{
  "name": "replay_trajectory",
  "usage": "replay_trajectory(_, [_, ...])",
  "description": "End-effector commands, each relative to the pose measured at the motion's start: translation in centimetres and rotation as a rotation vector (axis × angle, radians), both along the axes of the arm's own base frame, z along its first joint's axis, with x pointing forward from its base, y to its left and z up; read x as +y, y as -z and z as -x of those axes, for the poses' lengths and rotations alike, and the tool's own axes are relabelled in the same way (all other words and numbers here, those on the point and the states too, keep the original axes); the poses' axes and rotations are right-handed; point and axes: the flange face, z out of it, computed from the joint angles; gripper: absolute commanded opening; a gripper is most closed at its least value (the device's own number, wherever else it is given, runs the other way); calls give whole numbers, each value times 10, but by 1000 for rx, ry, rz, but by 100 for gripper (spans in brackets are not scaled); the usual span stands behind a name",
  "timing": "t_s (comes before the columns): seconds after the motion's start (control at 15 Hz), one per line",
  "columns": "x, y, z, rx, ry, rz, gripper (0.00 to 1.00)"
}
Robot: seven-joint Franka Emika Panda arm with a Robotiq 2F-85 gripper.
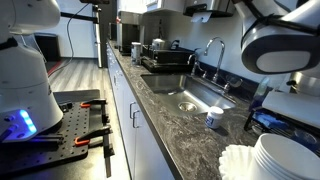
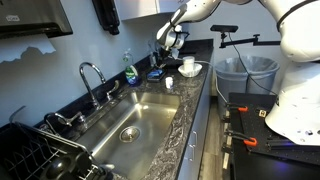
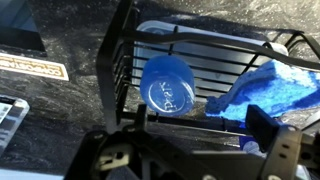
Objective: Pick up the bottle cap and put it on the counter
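Approach: holds gripper point(image 3: 200, 120) wide open, empty, to straddle bottle cap point(image 3: 168, 88) at 12 o'clock in wire rack point(image 3: 122, 62); counter point(image 3: 60, 112) at 9 o'clock.

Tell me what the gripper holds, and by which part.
Nothing. The gripper is open over the cap, which lies in the wire rack beside a blue cloth.

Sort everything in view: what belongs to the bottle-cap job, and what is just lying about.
Job in hand: bottle cap inside the rack; counter; gripper, open above the cap.

Lying about: wire rack; blue cloth; white cup; sink; faucet; green soap bottle.
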Motion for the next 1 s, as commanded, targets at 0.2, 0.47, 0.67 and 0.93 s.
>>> replay_trajectory(0.2, [-13, -3, -12, -37, -67, 87, 100])
replay_trajectory(0.47, [-14, -1, -13, -15, -98, 114, 100])
replay_trajectory(0.67, [-13, 1, -13, -4, -117, 128, 66])
replay_trajectory(0.93, [-15, 3, -13, 5, -122, 136, 64])
